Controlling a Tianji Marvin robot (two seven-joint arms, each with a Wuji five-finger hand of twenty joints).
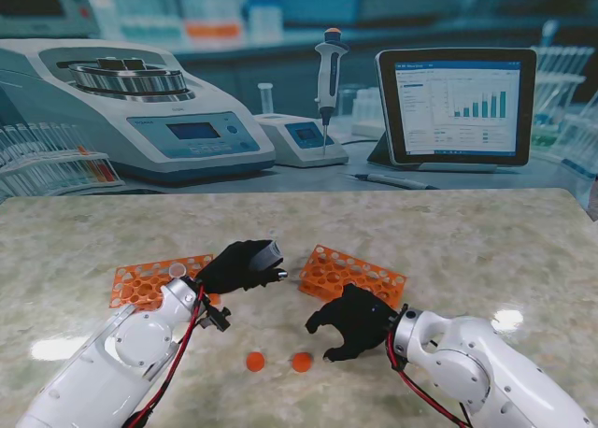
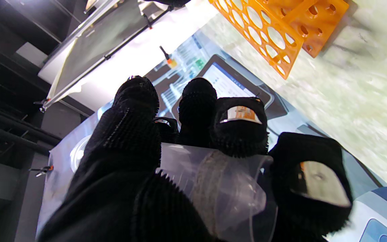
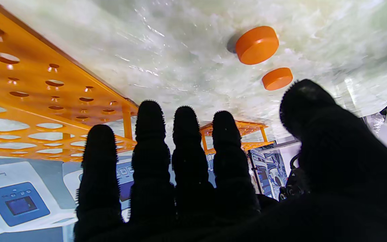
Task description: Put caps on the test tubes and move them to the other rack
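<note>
My left hand [image 1: 238,265] is shut on a clear test tube [image 1: 269,254], held between the two orange racks; the left wrist view shows the tube [image 2: 220,188] lying across the gloved fingers [image 2: 197,107]. The left rack [image 1: 149,280] sits partly behind my left arm. The right rack [image 1: 353,274] stands just beyond my right hand [image 1: 350,323], which hovers open, fingers [image 3: 149,141] spread, holding nothing. Two orange caps [image 1: 255,361] [image 1: 301,361] lie on the table to the left of that hand, also seen as caps [image 3: 256,45] [image 3: 276,78] in the right wrist view.
The marble table [image 1: 467,250] stretches wide to the right and far side. Behind its far edge is a printed backdrop of lab equipment [image 1: 140,110] and a tablet [image 1: 456,106].
</note>
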